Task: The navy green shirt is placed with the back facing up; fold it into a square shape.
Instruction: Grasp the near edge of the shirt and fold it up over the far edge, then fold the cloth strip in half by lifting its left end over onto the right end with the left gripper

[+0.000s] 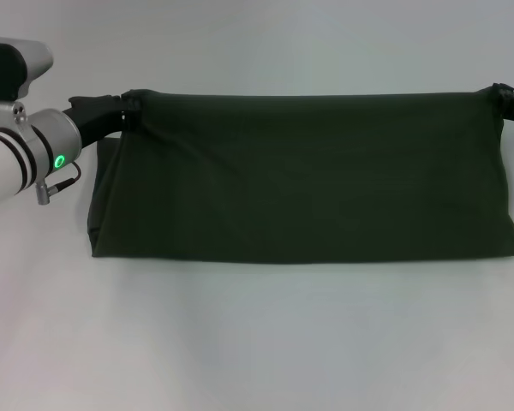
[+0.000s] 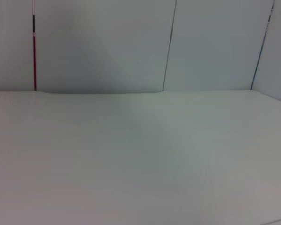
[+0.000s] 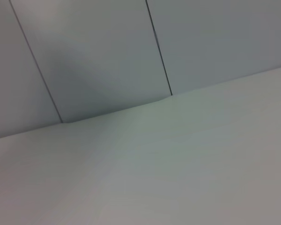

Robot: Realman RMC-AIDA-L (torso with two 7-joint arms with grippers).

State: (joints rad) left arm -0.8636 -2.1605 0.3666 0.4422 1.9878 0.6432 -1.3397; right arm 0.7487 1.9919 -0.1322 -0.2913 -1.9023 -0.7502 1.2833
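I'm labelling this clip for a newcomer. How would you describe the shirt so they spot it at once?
On the white table, look across the middle: the shirt is a wide dark olive band of cloth. Its far edge is held at the corners by the left hand and the right hand. It is the only dark cloth there.

White left arm (image 1: 17,158) with silver cuff, green light, black hand (image 1: 98,111).

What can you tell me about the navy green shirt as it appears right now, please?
The navy green shirt is plain dark olive, soft-looking cloth, already folded into a wide band lying across the white table. Its far edge is stretched taut between the left gripper and the right gripper at the two far corners; the near folded edge rests on the table. No lettering shows.
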